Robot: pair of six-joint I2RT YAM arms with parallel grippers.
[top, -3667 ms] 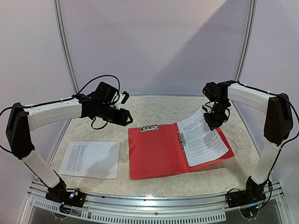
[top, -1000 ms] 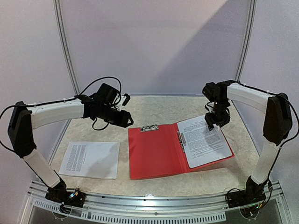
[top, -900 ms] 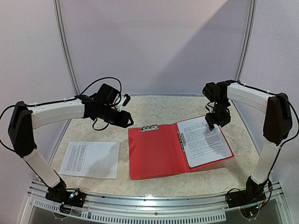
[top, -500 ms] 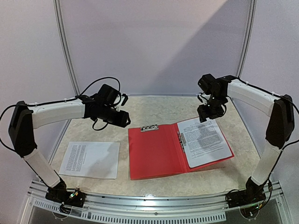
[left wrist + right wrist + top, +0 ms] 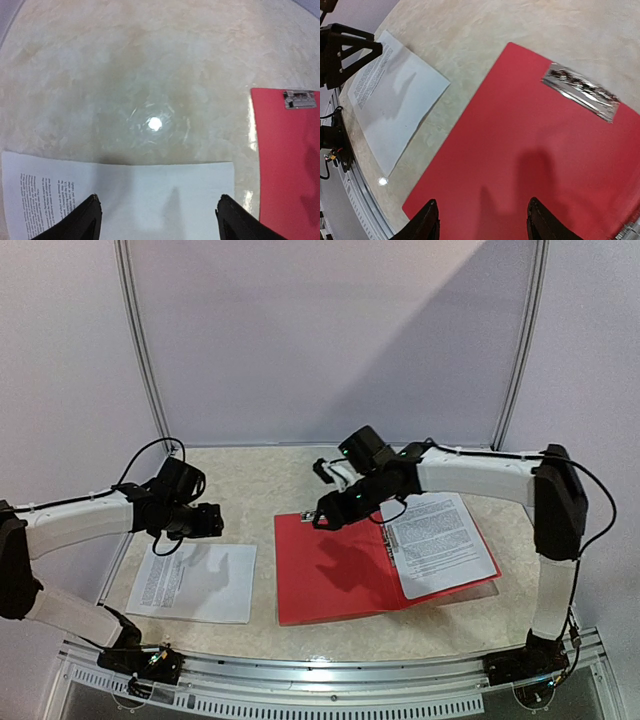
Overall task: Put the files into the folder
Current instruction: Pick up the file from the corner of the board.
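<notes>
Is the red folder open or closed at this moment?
Open. The folder lies spread flat, both inner covers facing up; its metal clip is exposed, and one printed sheet rests on the right cover.

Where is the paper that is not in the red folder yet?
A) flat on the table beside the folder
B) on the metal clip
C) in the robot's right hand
A: the loose sheet lies flat on the table, left of the open red folder, below the open left hand.
</notes>
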